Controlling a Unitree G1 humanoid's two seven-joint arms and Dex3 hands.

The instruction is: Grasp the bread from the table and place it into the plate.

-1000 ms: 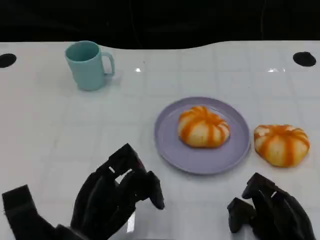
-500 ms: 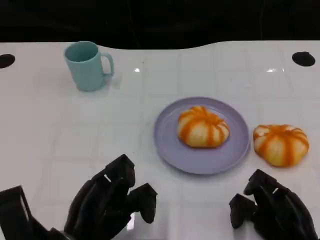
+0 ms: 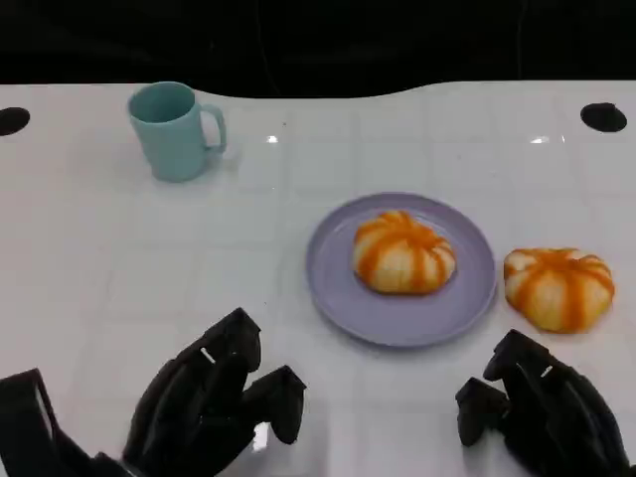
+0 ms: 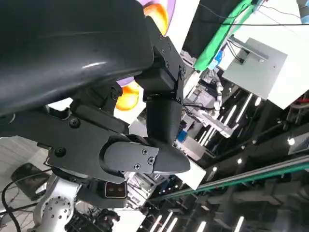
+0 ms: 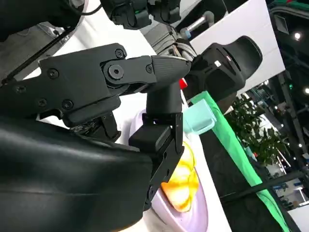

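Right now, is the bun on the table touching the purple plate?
Apart. In the head view a thin strip of white table shows between the bun on the table and the purple plate's rim.

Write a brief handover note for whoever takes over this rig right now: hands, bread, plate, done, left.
Left hand: raised over the table's near edge, fingers curled, holding nothing.
Right hand: near edge, holding nothing, just short of the loose bread.
Plate: mid-table, one bread already on it.
Second bread: on the table, right beside the plate's rim.
Left to do: grasp that second bread, likely with the right hand, and set it on the plate.
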